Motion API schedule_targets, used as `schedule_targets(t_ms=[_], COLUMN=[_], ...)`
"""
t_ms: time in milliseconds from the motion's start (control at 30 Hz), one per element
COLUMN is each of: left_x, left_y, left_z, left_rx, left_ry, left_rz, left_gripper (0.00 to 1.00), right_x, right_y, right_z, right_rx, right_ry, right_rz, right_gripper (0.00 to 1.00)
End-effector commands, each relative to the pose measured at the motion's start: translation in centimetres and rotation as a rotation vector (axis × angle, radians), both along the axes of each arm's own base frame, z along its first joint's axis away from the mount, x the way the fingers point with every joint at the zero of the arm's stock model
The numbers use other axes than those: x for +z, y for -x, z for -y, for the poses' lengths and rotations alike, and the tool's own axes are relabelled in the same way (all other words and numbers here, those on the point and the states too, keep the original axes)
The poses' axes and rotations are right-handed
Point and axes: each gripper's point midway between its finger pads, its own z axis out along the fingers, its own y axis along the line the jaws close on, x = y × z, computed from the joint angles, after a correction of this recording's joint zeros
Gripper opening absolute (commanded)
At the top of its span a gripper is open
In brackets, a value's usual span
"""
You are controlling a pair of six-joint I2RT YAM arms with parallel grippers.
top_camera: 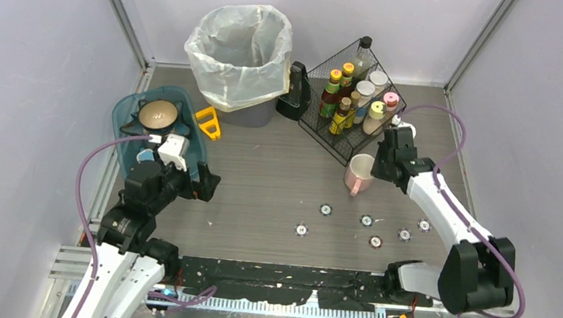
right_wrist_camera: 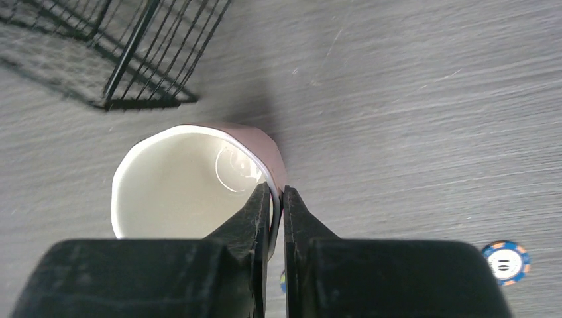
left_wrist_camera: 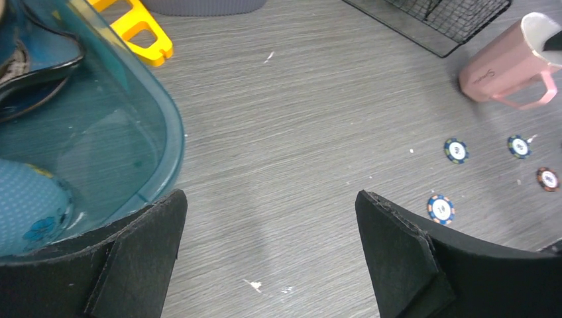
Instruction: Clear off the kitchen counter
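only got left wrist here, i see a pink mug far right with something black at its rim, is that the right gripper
observer: yes, the right gripper is shut on the pink mug, one finger inside the rim and one outside.
operator: anything inside it
observer: no, the right wrist view shows a bare white inside.
operator: how much else is loose out there
observer: the top view shows six poker chips on the counter, some outside your frame.
operator: what's past the mug
observer: a black wire rack holding sauce bottles.
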Motion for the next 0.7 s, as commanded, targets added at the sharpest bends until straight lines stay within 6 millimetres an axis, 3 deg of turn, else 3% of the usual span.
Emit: schedule_targets(t_ms=[0, 367, 467, 667], left_x=[2.9, 6.4, 7.4, 9.8], left_y=[-0.3, 0.6, 0.7, 0.8], left_z=[2.2, 7.4, 8.4, 10.8], left_rx=[-0.069, -0.252, -0.291, -0.379], left_ry=[0.117, 0.434, 0.496, 0.625], left_rz=[0.046, 0.034, 0.052, 0.091], left_gripper=[0.99, 0.99, 0.99, 0.99], right_x=[4.5, 11.3, 14.3, 17.7], right_y=[-0.3, 2.9, 3.2, 4.5], right_z=[-3.5, -10.6, -12.0, -14.1], right_rx=[0.072, 0.316, 0.374, 0.481], right_ry=[-0.207, -0.627, -0.734, -0.909], right_rz=[0.173, 0.397, 0.495, 0.597], right_gripper=[0.05, 0.05, 0.05, 0.05])
